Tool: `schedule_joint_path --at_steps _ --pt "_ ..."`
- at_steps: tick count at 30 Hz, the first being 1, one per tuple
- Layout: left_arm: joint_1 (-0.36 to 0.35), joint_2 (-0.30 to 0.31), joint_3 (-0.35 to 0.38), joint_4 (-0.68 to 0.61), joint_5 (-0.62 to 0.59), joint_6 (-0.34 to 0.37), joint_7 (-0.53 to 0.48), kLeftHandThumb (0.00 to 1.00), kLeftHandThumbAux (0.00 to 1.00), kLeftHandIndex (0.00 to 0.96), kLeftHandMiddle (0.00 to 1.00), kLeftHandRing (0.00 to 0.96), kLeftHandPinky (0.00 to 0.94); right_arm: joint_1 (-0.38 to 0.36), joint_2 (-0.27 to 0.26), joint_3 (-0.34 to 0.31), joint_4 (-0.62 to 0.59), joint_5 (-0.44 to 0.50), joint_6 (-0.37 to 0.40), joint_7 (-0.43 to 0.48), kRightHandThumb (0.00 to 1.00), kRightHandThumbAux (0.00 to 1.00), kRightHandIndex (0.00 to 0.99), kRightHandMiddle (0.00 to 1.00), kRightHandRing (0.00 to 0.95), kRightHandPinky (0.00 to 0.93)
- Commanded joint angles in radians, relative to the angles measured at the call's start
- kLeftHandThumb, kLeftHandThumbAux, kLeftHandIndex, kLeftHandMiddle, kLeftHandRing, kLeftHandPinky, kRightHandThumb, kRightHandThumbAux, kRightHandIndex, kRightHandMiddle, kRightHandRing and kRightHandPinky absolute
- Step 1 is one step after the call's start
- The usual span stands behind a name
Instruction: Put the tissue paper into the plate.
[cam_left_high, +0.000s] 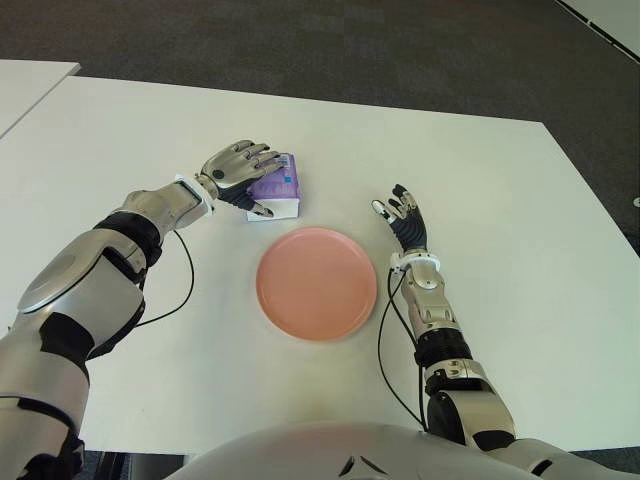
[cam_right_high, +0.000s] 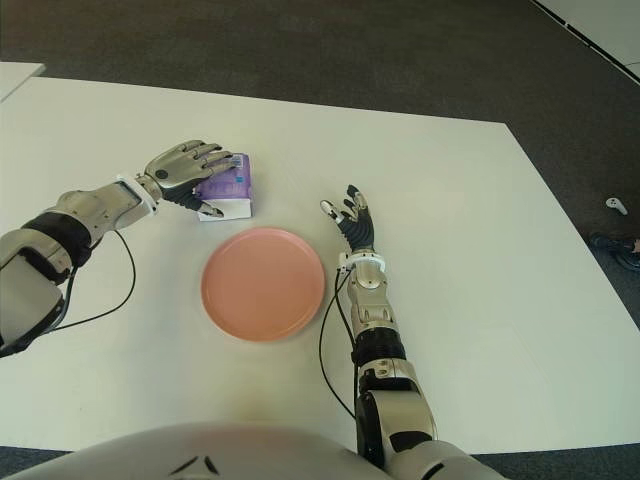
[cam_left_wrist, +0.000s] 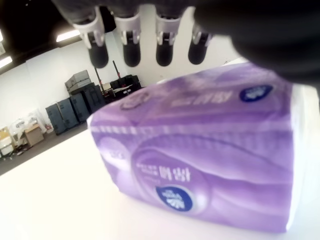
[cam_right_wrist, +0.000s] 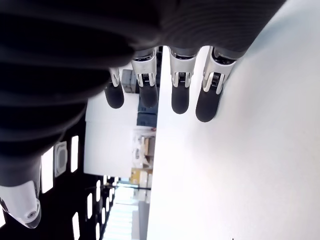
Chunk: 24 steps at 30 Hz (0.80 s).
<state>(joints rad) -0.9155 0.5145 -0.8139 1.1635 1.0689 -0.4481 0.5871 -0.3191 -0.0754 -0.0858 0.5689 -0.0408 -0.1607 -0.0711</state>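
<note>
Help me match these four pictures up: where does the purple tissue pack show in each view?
Left eye view: tissue pack under the left robot hand, just beyond the pink plate.
Right eye view: same spot, left of centre.
Left wrist view: fills the frame.
Right wrist view: not in it.
Shared landmark: the plate.

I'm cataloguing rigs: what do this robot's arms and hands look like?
Silver-grey metal arm shells with black joint sections. Both hands have silver fingers with black tips. White wrist cuffs; a thin black cable loops along each forearm.
</note>
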Motion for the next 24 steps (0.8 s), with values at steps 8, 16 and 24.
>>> schedule_joint_path --at_steps 8,16,24 --pt "0.025 -0.043 -0.026 0.069 0.006 -0.011 -0.048 0.067 0.242 0.000 0.000 0.000 0.000 0.057 0.005 0.007 0.020 0.004 0.052 0.012 0.169 0.582 0.092 0.100 0.095 0.136" --pt "0.031 -0.062 -0.044 0.094 0.007 -0.003 -0.052 0.060 0.241 0.000 0.000 0.000 0.000 0.058 0.005 0.008 0.017 0.003 0.056 0.011 0.167 0.580 0.093 0.100 0.095 0.136" --pt "0.040 -0.077 -0.052 0.106 0.000 0.001 -0.050 0.039 0.251 0.000 0.000 0.000 0.000 0.056 0.005 0.009 0.019 0.003 0.055 0.012 0.166 0.578 0.094 0.102 0.095 0.134"
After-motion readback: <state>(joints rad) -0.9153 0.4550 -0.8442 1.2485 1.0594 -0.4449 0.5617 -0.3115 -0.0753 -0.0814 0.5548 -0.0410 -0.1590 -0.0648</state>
